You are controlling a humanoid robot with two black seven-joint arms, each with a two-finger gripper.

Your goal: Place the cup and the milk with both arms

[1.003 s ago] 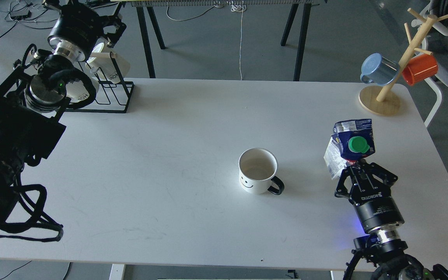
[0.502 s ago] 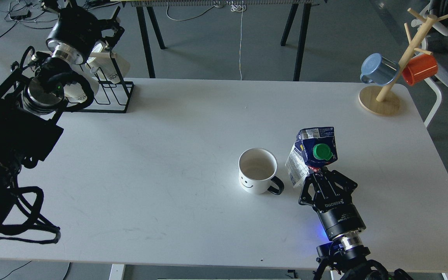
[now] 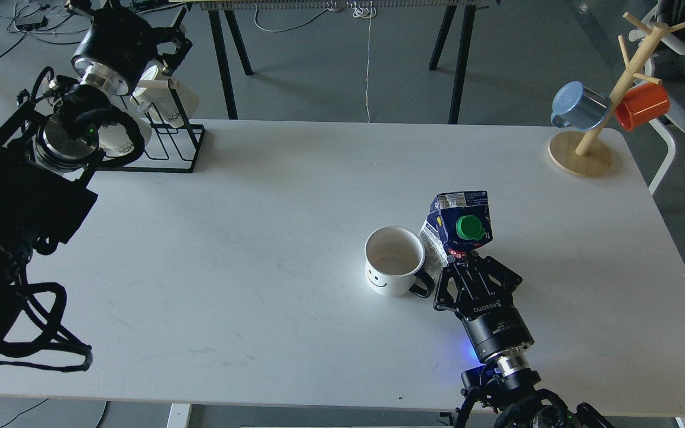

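A white mug with a smiley face and a black handle (image 3: 395, 260) stands upright on the white table (image 3: 259, 238), right of centre. My right gripper (image 3: 460, 261) is shut on a dark blue milk carton with a green cap (image 3: 460, 226) and holds it right beside the mug, by its handle. My left gripper (image 3: 167, 35) is raised at the far left, over the black wire rack (image 3: 164, 142); its fingers are dark and I cannot tell them apart.
The wire rack at the back left holds white cups (image 3: 167, 98). A wooden mug tree (image 3: 586, 142) at the back right carries a blue mug (image 3: 580, 106) and an orange mug (image 3: 643, 106). Black table legs stand behind the far edge.
My right arm has carried the milk carton leftwards, from the right side of the table up to the mug. The left arm has barely moved.
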